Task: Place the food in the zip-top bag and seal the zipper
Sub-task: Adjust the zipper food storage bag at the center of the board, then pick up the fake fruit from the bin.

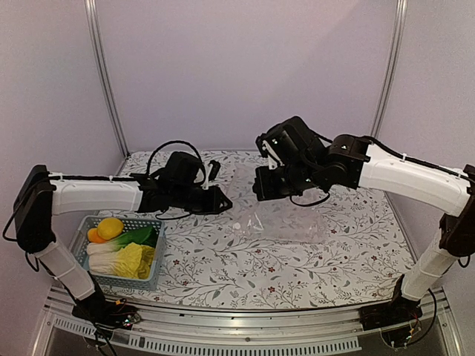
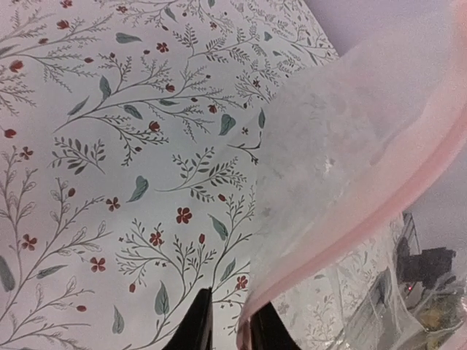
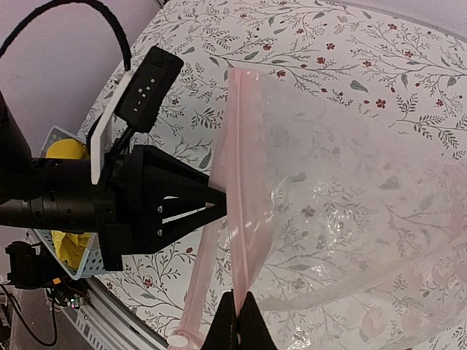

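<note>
The zip-top bag (image 1: 291,219) is clear and crinkly and hangs just above the table's middle. Its zipper (image 3: 244,182) is a pinkish strip along the mouth. My right gripper (image 3: 237,322) is shut on this strip and holds the mouth edge up; it also shows in the top view (image 1: 262,193). My left gripper (image 2: 232,329) is open by a narrow gap, with the strip (image 2: 350,197) lying against its right finger. Its tips (image 3: 221,207) touch the strip from the left. The yellow fruit (image 1: 111,226), orange fruit (image 1: 94,236), bok choy (image 1: 138,237) and napa cabbage (image 1: 128,259) lie in the basket.
The light-blue slotted basket (image 1: 158,256) stands at the front left of the flowered table, also in the right wrist view (image 3: 71,262). A small white round tab (image 3: 178,340) sits at the strip's lower end. The table's metal front rail (image 1: 245,326) runs along the near edge.
</note>
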Robot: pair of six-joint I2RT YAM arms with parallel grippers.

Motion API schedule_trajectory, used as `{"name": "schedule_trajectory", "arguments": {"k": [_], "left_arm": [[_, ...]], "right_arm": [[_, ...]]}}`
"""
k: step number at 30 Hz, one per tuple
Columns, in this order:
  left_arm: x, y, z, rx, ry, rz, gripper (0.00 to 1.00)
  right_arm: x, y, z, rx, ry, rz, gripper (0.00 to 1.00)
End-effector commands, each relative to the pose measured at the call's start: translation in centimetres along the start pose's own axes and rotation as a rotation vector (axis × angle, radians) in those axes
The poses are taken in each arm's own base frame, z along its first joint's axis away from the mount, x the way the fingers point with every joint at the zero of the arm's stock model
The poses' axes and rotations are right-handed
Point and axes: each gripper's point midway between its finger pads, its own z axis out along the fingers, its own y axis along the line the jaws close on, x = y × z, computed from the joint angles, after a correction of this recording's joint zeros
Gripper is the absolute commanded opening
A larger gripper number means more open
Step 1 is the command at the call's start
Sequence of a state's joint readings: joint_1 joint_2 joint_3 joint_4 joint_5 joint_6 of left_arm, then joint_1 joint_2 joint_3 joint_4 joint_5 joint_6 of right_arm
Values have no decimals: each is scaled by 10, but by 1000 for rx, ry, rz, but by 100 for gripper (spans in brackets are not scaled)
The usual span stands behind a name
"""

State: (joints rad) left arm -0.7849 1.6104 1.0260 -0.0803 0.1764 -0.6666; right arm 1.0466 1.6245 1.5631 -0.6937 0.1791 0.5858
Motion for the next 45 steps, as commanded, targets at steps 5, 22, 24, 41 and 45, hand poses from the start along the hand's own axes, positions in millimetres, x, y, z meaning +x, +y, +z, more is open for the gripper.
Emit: {"name": "schedule_trajectory", "arguments": {"k": [5,22,24,41,45], "left_arm": [[-15,-12,-26,64,-83,88,61],[-15,115,-162,-378,-231,-149,99],[-8,141,-177,-418,-248,-234,100],[45,241,-276,-789,-426,-569,100],[64,258,-274,-818,-399,-634,100]], "right_arm": [[9,-11,21,75,5,41,0],[4,-8,21,68,-3,41,0],[3,-7,20,63,-5,41,0],[-5,-5,12,53,-31,21,0],[-6,-4,12,47,-31,18,0]]}}
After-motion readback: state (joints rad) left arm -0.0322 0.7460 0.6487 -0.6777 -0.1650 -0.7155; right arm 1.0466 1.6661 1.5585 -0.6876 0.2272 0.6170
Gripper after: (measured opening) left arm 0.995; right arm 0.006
